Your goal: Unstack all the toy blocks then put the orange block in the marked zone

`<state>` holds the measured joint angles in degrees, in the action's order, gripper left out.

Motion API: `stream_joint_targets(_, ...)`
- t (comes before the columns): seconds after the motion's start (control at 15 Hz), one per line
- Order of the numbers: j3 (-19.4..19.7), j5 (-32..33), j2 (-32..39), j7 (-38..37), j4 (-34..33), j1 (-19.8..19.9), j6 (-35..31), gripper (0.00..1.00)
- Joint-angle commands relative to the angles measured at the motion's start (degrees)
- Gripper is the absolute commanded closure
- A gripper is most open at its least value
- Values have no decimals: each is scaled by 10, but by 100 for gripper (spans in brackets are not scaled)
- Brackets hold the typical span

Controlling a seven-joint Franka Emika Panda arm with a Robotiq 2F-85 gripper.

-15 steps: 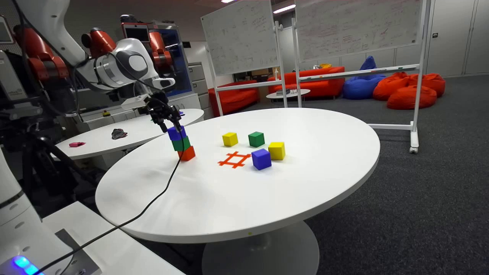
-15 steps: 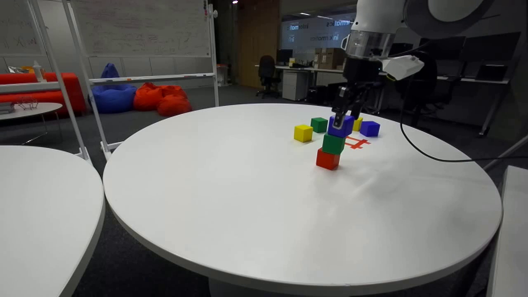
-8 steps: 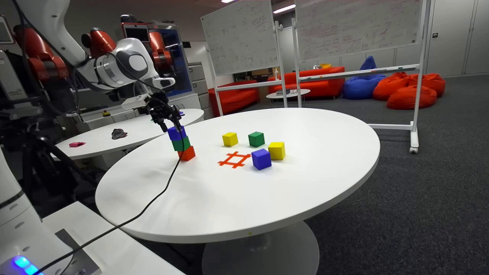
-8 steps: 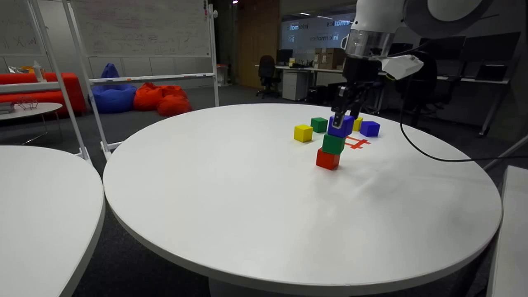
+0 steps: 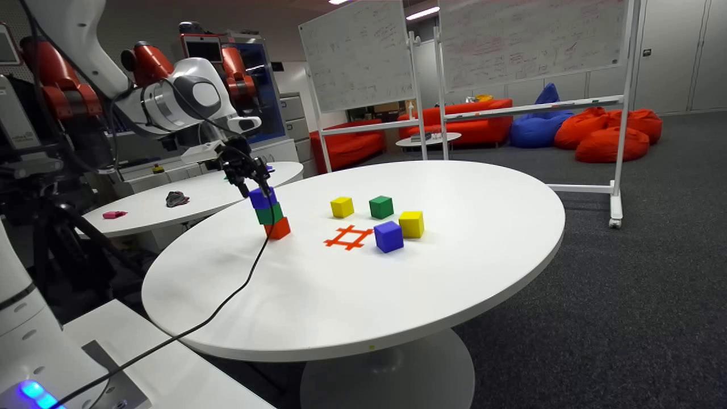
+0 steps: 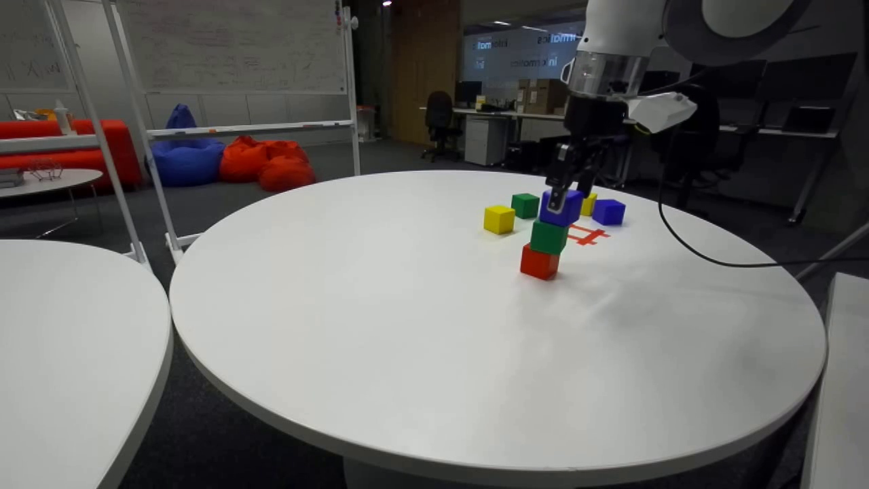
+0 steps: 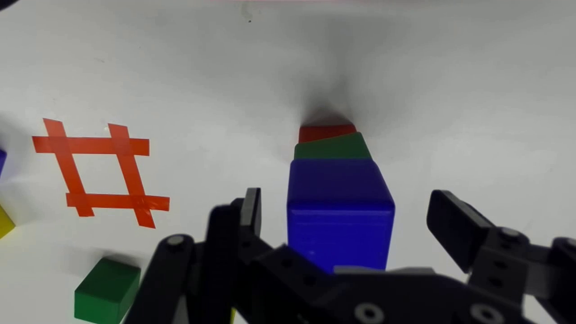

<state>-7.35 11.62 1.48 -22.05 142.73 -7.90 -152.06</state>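
Presently the gripper (image 7: 345, 202) has its fingers (image 7: 251, 210) spread wide around the blue block (image 7: 339, 234) at the top of the stack (image 5: 263, 215); the wrist view shows a gap on both sides, so nothing is gripped. Under it comes a green block (image 6: 548, 238), and the lowest is the orange block (image 6: 540, 263), right of centre in an exterior view, on the table (image 6: 407, 353). The zone (image 7: 100, 173) lies in the left part of the wrist frame, apart from the orange block.

Probably the next step is to close on the blue block and lift it. In both exterior views the stack seems to step sideways as it rises, and the wrist view shows the green block slightly turned; if one finger meets the blue block before the other, this push could topple the stack. In an exterior view the fingertips (image 6: 557, 200) reach only partly down its face, so a too shallow grip may let it slip, while going too deep may catch the green block also. Later, a loose blue block (image 5: 389, 237), near the zone and on its right in an exterior view, could be knocked when blocks are set down.
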Motion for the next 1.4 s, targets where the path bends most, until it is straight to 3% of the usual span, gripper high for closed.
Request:
stream_joint_targets(0.0, 4, -13, 11, 12, -6, 2, 0, 0)
stream_joint_targets(1.33, 7, -9, 29, 12, -23, 0, 14, 0)
